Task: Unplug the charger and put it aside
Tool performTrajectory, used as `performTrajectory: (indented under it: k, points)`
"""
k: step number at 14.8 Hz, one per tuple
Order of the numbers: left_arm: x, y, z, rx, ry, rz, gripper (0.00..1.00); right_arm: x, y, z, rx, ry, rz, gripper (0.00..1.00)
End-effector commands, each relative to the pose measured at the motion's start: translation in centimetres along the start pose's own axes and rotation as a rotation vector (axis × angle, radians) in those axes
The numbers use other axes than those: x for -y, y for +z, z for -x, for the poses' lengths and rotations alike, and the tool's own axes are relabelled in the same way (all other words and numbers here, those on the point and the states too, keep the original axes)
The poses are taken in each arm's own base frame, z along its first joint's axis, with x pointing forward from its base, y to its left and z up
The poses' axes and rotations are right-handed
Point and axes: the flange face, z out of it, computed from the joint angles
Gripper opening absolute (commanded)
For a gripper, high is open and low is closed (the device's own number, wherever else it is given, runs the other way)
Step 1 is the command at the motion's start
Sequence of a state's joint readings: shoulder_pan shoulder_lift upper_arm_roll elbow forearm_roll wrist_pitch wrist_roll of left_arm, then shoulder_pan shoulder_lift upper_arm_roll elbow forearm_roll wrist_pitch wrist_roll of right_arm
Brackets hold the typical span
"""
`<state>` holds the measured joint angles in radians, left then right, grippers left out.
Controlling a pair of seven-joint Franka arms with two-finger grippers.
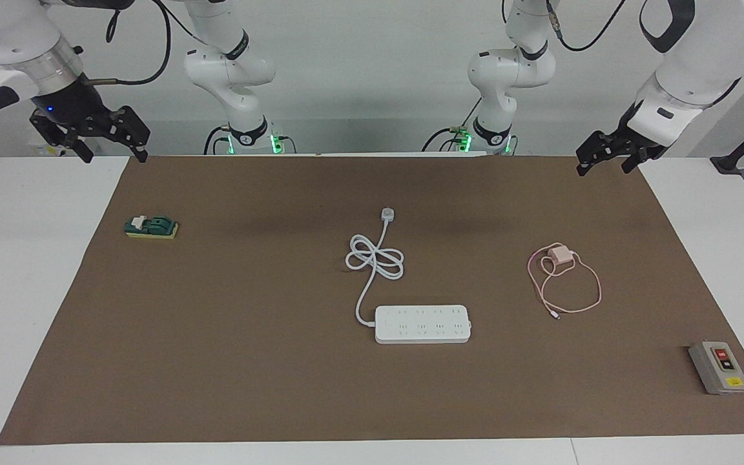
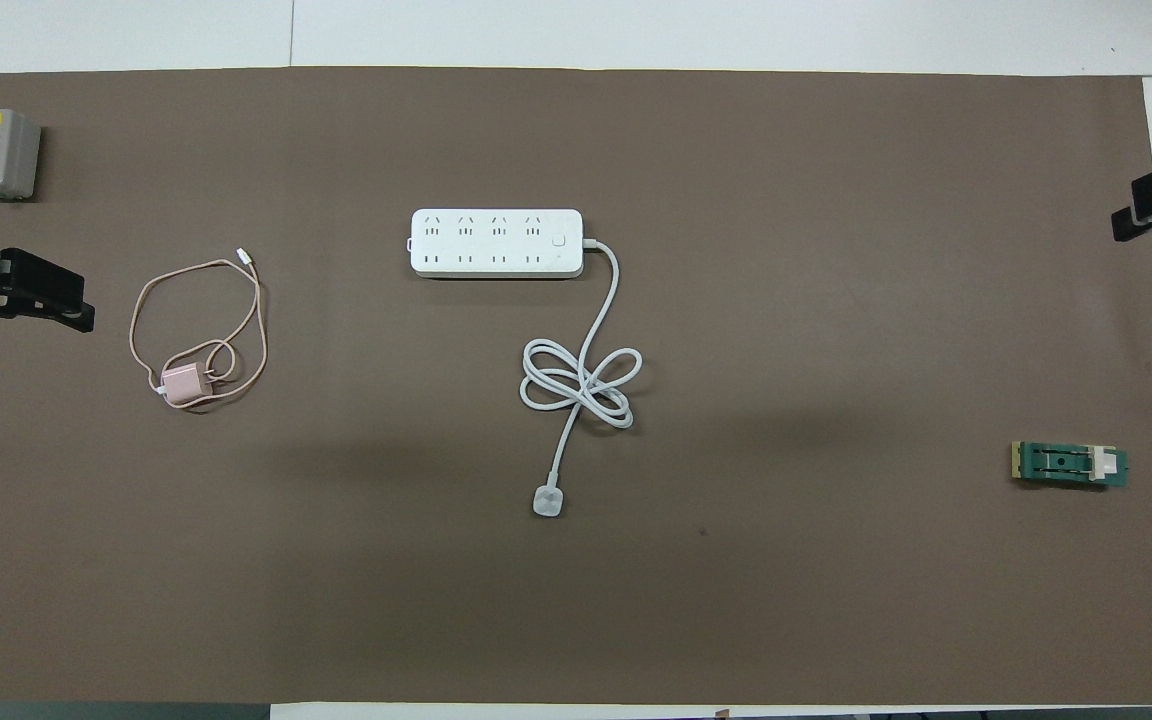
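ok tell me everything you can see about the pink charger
The charger is a small pale-pink cube, plastic by its look, with a thin pink cable looping loosely away from it and ending in a small connector. It lies unplugged on the brown mat, apart from the power strip, toward the left arm's end. Nothing grips or touches it.

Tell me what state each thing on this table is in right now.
charger: unplugged, lying apart from the strip, cable looped.
power strip: sockets empty, own cord coiled, plug loose.
switch box: flat on the mat.
green block: flat on the mat.
left gripper: raised, fingers open, empty.
right gripper: raised, empty.
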<state>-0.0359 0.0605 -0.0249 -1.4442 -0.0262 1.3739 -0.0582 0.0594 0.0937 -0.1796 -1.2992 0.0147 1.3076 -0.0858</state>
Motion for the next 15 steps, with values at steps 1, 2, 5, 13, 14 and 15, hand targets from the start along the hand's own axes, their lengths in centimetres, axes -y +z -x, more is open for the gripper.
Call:
performTrajectory:
  k: [1,2,5,13,14,15]
  points:
    - [-0.5,-0.9,0.8,0.001,0.019,-0.002,1.0,-0.3,2.7,2.7,-0.021,-0.031,0.012,1.0]
    - [-0.8,-0.5,0.3,-0.003,0.022,0.005,1.0,-0.6,3.6,2.9,-0.031,-0.03,0.012,1.0]
    - [-0.7,1.2,-1.0,-0.001,0.019,0.003,1.0,-0.4,4.8,2.6,-0.066,-0.043,0.014,1.0]
    - [-0.3,2.0,-1.0,-0.009,0.007,0.006,1.0,-0.2,3.6,1.4,-0.066,-0.041,-0.007,1.0]
    - [-0.3,2.0,-0.9,-0.009,0.007,0.006,1.0,-0.2,3.7,1.4,-0.063,-0.031,-0.006,1.0]
    - [-0.3,1.9,-0.9,-0.011,0.006,0.006,1.0,-0.1,3.7,1.5,-0.063,-0.024,-0.005,1.0]
